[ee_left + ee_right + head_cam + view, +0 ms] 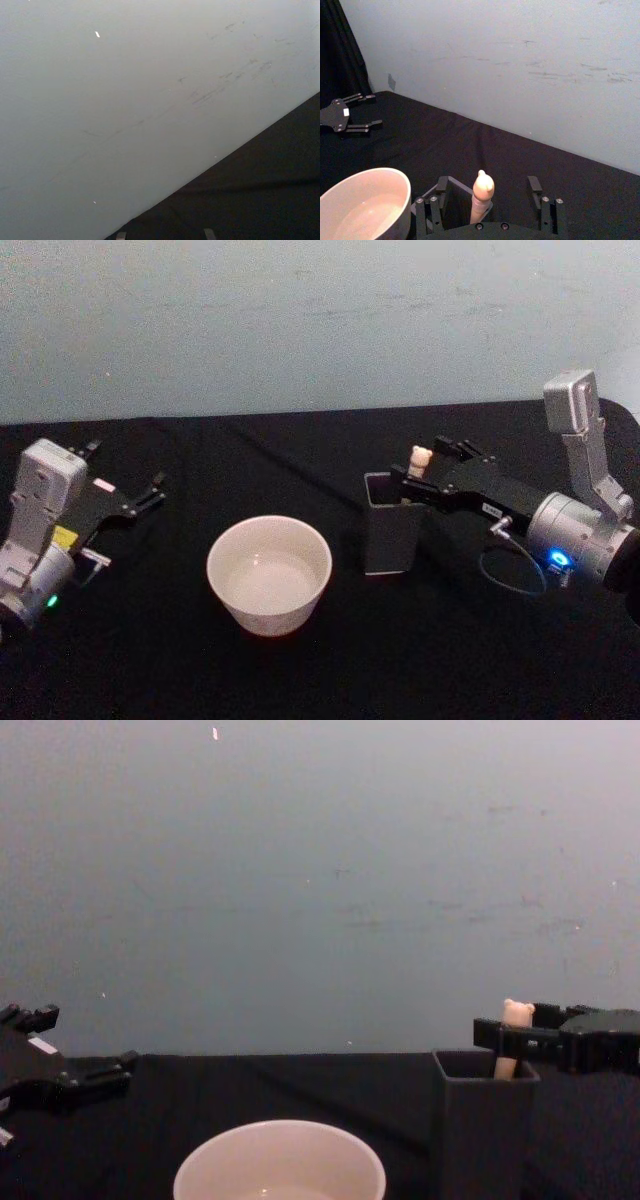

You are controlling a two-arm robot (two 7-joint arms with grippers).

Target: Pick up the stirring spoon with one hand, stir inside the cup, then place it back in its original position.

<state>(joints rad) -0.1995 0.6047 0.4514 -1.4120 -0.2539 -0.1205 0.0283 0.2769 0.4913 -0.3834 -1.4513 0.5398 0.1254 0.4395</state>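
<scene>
Seeing left black gripper point(125, 468) at the left edge of the head frame, lying low over the black cloth table point(300, 450), fingers spread wide, gripping nothing, well apart from everything else. Seeing it again in the upper left of the right wrist frame, released there too. Catching pale grey wall point(125, 75) and black cloth from the left wrist. Moving right: finding wide round cream-white cup point(269, 575) at lower centre, standing upright, mouth up. Finding small dark grey square holder point(390, 535) just right of the cup, near but apart, upright. Noting slim spoon with cream-beige handle and tiny bear head point(420, 460) standing in the holder, bear head poking above the rim, bowl hidden inside. Noting right long black gripper point(425, 468) reaching in from the right edge at handle height, fingers released, straddling the handle with a gap showing on each side in the right wrist frame, not clamping it. Tracing silver-white arm with blue-lit ring point(575, 525) behind it toward the right edge.
</scene>
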